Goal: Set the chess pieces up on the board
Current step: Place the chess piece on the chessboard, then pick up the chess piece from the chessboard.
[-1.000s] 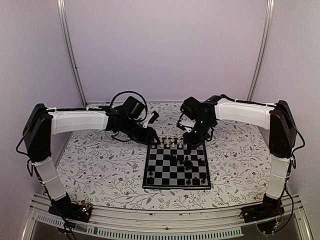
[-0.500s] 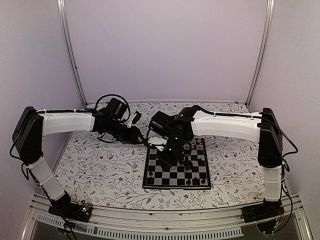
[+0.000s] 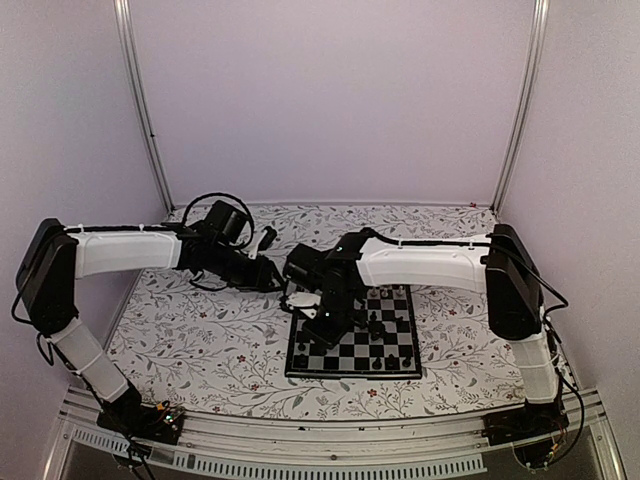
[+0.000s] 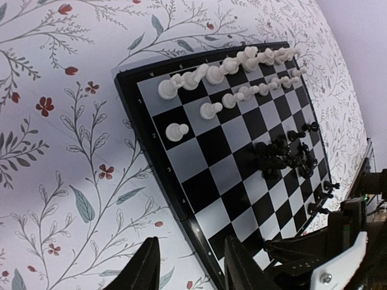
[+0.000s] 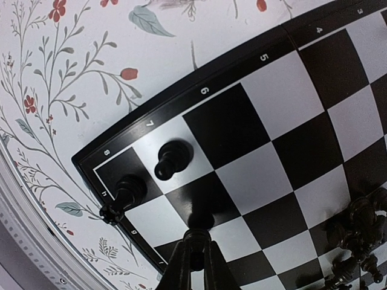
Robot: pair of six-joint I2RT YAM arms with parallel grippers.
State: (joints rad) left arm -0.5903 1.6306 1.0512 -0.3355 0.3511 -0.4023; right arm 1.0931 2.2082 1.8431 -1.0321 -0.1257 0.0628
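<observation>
Floral cover all round, lilac walls behind, and the board (image 3: 350,374) lies flat at the near middle of the table. We check the score. The white pieces (image 4: 233,64) stand in two tidy rows along the far edge, so that side looks done. Black is another story: a black heap (image 4: 281,154) crowds the middle squares, and only a few stand on the near rows. At the near-left corner we see what looks like a rook (image 5: 124,192), with a pawn (image 5: 172,160) on the square in front of it. We'd call it a little past halfway, with most of black left to place.

Now our right gripper (image 5: 195,237) hangs over the left files, just in from that corner. Its fingers are pinched together on what looks to us like a small black piece (image 5: 199,219) at the tips, though we cannot tell its kind. Our left gripper (image 4: 190,251) hovers off the board's far-left side over the cover, fingers apart, nothing between them.

Room to move? The near rows are mostly bare, so there are squares to set down on. The rook and pawn are close by, though, and the rim is near on the left. The heap stands just to the right, and the two arms are near each other by the far-left corner.
</observation>
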